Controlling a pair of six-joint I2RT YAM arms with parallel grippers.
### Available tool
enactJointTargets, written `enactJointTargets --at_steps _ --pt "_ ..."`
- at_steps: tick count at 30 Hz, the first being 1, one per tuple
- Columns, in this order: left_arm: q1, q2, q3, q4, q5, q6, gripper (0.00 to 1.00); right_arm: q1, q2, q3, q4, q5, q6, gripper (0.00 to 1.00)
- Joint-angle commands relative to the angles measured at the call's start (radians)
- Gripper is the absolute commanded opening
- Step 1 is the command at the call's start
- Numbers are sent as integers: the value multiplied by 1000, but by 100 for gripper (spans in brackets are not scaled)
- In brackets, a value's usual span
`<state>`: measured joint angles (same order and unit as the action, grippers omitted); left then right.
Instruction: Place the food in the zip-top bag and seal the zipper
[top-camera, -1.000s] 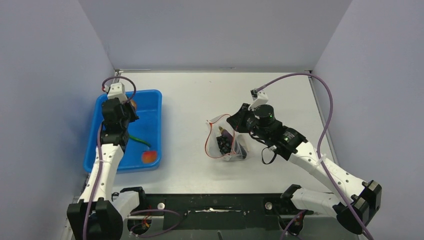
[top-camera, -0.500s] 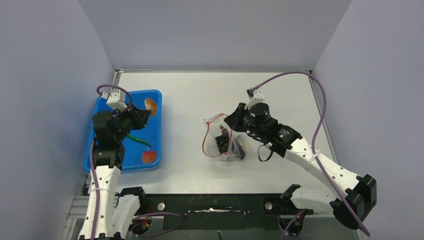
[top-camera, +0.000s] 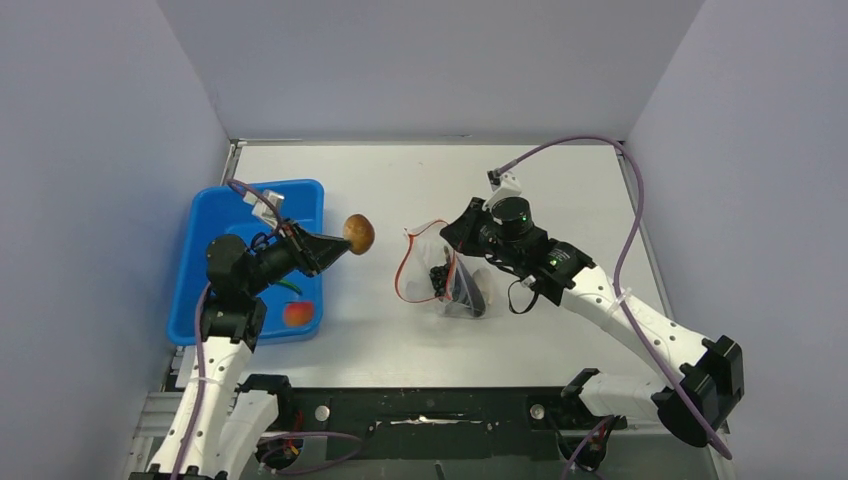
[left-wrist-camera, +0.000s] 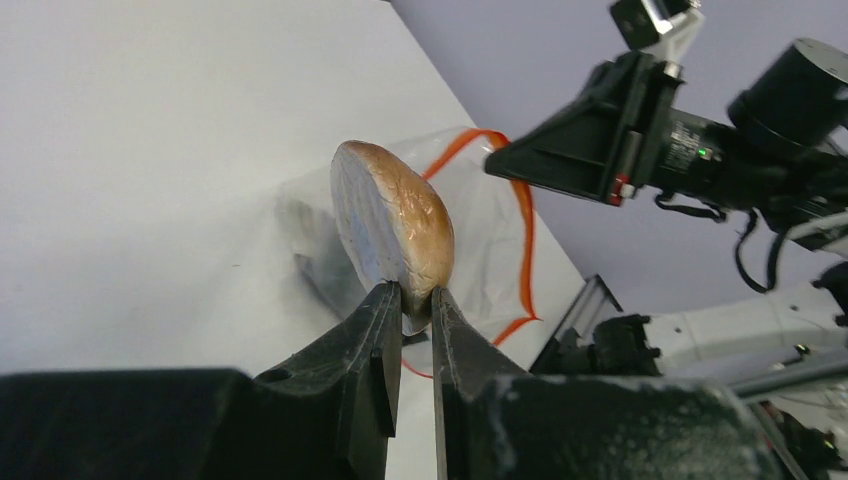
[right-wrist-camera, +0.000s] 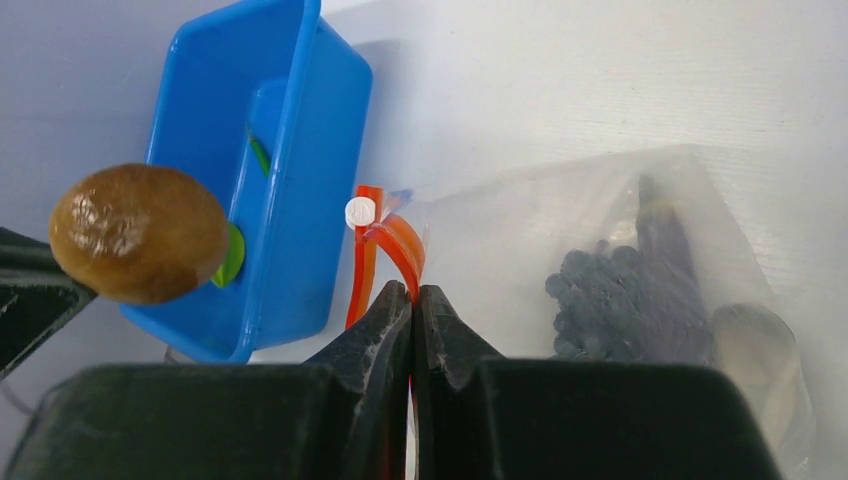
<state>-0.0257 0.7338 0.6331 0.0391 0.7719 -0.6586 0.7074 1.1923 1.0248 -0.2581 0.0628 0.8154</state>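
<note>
The left fingers (left-wrist-camera: 392, 305) pinch the brown-topped disc (left-wrist-camera: 395, 225) by its edge, in the air left of the bag (right-wrist-camera: 520, 215). Half a second earlier it hung farther left, over the tray (top-camera: 205, 215). The disc looks light, rigid and smooth, so an edge grip may slip. The right fingers (right-wrist-camera: 400, 310) are closed on the red strip (right-wrist-camera: 385, 245), lifting the limp bag's mouth; grapes (right-wrist-camera: 600, 300) lie inside.

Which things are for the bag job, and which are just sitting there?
For the job: zip-top bag, zipper, brown disc, grapes, orange-red fruit, green pod, lime-green fruit.
Just there: blue tray, table.
</note>
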Motion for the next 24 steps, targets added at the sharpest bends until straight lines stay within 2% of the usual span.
enactJointTargets --at_steps 1,6,10,16,24 --pt "-132 -9 1 220 13 -90 0 -4 13 62 83 -23 22 0" --pt "-320 39 20 198 -89 -12 0 -4 14 69 86 -31 28 0" --pt "-417 98 46 190 -146 17 0 -3 12 73 89 -41 26 0" --pt "-493 164 36 212 -222 42 0 -3 7 74 91 -54 24 0" --pt "-527 233 40 169 -295 82 0 -3 -2 57 101 -60 31 0"
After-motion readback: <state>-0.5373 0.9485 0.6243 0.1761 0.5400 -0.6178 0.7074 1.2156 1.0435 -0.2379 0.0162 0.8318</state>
